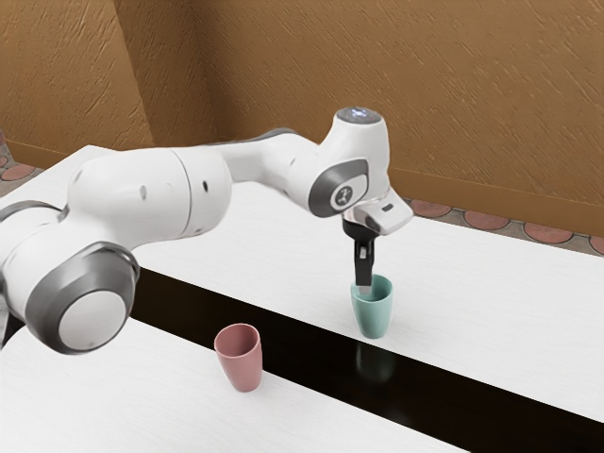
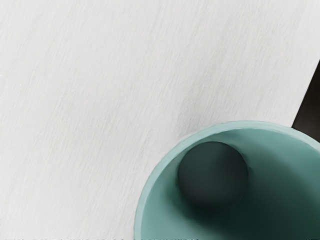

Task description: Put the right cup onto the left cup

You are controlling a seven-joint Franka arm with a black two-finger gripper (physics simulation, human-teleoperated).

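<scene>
Closest in the wrist view, the teal cup (image 2: 275, 185) is at my claw (image 1: 364, 287); open or closed, I cannot tell. Once sure of its rim, I should raise it level and centre it above the pink cup (image 1: 242, 360), near at the exterior view's left.

I work over a white surface (image 1: 528, 302) with faint streaky grain, crossed by a glossy dark band (image 1: 453, 406) slanting down to the exterior view's right. On the far side stands a rough, tan-brown wall (image 1: 472, 85), with a corner towards the exterior view's left and a plain baseboard (image 1: 510, 202). Rounded reddish tiles (image 1: 547, 231) pave the floor. Light falls softly.
</scene>
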